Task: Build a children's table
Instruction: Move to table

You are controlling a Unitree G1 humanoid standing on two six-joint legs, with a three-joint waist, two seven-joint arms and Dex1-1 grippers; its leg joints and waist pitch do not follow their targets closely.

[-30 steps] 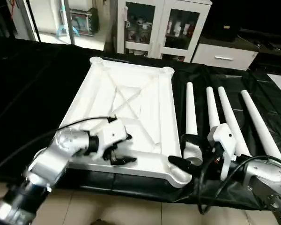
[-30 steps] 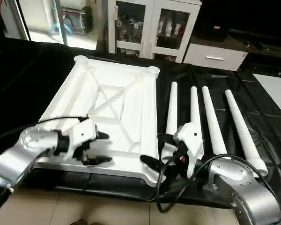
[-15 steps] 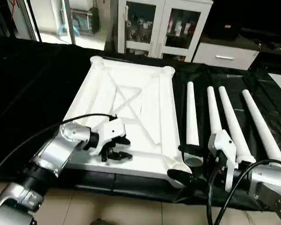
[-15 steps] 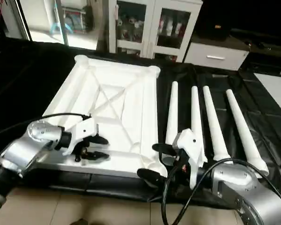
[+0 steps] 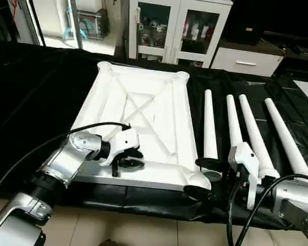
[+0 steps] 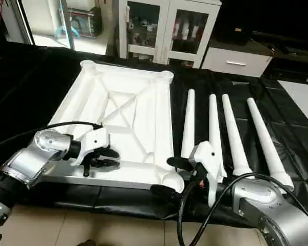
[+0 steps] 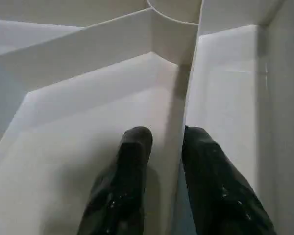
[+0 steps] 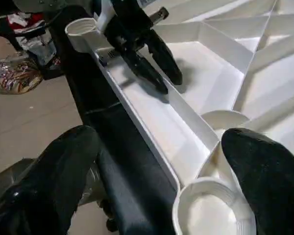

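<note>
On the black-covered work surface (image 5: 36, 87) the white tabletop (image 5: 143, 110) lies underside up, its X-braced ribs showing and round sockets at its corners. The left arm reaches in from the near left, silver forearm angled toward the tabletop's near edge, and the left gripper (image 5: 127, 158) sits over the near rim. In the left wrist view its two black fingers (image 7: 130, 166) straddle a thin upright rib (image 7: 179, 147), one on each side with only a narrow gap between them; whether they actually press the rib I cannot tell. The right arm comes in from the near right, and the right gripper (image 5: 204, 178) is spread wide, one finger above and one below the near right corner socket (image 8: 208, 208), holding nothing.

Four tapered white legs (image 5: 209, 128) lie side by side on the black cloth to the right of the tabletop, narrow ends pointing away. The nearest leg is just beside the tabletop's right rim, and its wide end lies close to the right gripper. Tiled floor (image 6: 118, 225) shows below the near edge. A white cabinet with glass doors (image 5: 172, 31) stands behind.
</note>
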